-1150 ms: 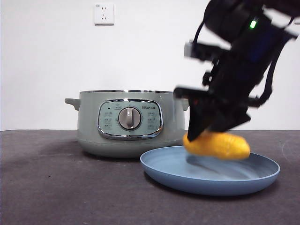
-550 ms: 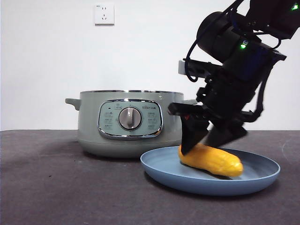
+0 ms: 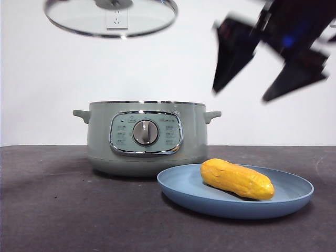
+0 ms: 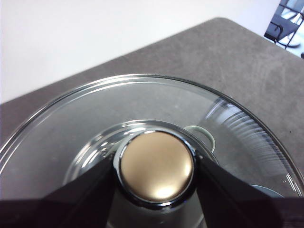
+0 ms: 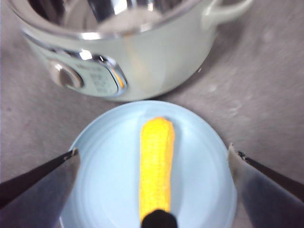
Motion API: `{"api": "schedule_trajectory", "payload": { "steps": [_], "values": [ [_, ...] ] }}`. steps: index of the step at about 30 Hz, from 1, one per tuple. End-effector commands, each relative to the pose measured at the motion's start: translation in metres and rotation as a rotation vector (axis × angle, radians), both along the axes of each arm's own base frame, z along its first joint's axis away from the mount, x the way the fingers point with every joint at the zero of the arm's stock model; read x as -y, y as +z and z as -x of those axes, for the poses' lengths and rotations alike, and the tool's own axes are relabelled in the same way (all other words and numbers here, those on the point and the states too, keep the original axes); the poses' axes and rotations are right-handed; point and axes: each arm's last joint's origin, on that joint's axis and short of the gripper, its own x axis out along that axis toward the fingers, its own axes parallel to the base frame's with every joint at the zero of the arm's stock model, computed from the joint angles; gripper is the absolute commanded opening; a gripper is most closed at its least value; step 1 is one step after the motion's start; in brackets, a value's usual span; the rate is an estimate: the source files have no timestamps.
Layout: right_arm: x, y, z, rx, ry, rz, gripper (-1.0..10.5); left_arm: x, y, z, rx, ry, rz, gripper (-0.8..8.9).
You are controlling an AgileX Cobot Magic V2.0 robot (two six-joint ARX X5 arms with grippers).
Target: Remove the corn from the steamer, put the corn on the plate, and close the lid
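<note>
- There is one corn [image 3: 237, 179], one plate [image 3: 189, 193], one steamer [image 3: 144, 137] and one lid [image 3: 110, 17]; two grippers are in view.
- The corn lies on its side in the plate, just right of the steamer and nearer to the camera. Its long axis goes mostly left to right in the front view, and the right end sits a little lower.
- The right gripper [image 3: 269, 62] is high above the plate, with its jaws spread wide and nothing between them.
- The left gripper [image 4: 156, 173] is closed on the knob [image 4: 156, 166] of the lid, which hangs high above the left part of the steamer.
- Only the right wrist view shows the steamer's open inside [image 5: 102, 12]; only the left wrist view shows the grip on the knob.
- The steamer stands uncovered on the dark table [image 3: 63, 210].
</note>
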Motion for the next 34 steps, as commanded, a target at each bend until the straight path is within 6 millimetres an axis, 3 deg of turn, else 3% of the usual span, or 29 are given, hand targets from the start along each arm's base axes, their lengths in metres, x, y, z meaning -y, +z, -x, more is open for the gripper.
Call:
{"api": "schedule_trajectory", "payload": {
  "steps": [1,9,15,21,34],
  "values": [
    [0.013,0.016,0.018,0.046,-0.030,-0.009,5.7,0.013,-0.004,-0.011,0.048,-0.034,0.011,-0.09],
    [0.044,0.045,0.063,0.141,-0.071,-0.038,5.7,0.042,-0.039,-0.042,0.029,-0.024,-0.031,-0.08],
    [0.059,0.054,0.084,0.192,-0.107,-0.044,5.7,0.049,-0.060,-0.056,-0.003,-0.005,-0.065,-0.08],
    [0.066,0.057,0.094,0.220,-0.123,-0.053,5.7,0.053,-0.078,-0.065,-0.055,-0.008,-0.085,-0.08],
    [0.067,0.058,0.094,0.229,-0.141,-0.044,5.7,0.061,-0.101,-0.071,-0.135,-0.025,-0.122,-0.08]
  ]
}}
